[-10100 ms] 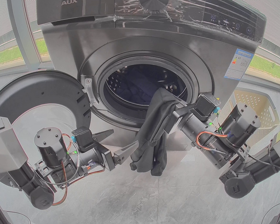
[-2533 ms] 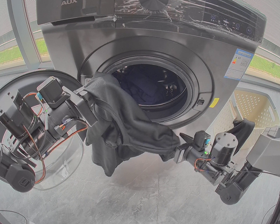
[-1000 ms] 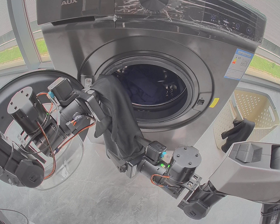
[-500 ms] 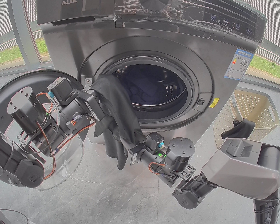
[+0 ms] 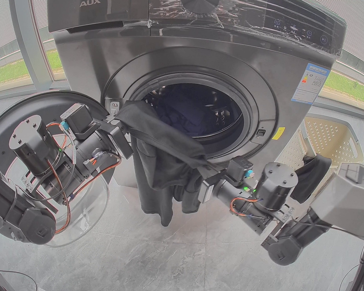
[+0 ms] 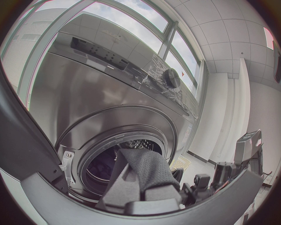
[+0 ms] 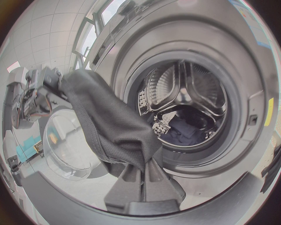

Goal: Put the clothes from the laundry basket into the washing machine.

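Black garment is pinched taut by left fingers and right fingers; slack below them could be left outside the drum.

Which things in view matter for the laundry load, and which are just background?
Job: black garment, held by left pincer and right pincer; washing machine; its open door; laundry basket; dark cloth on the basket rim; clothes in drum.
Background: window; floor; label sticker.
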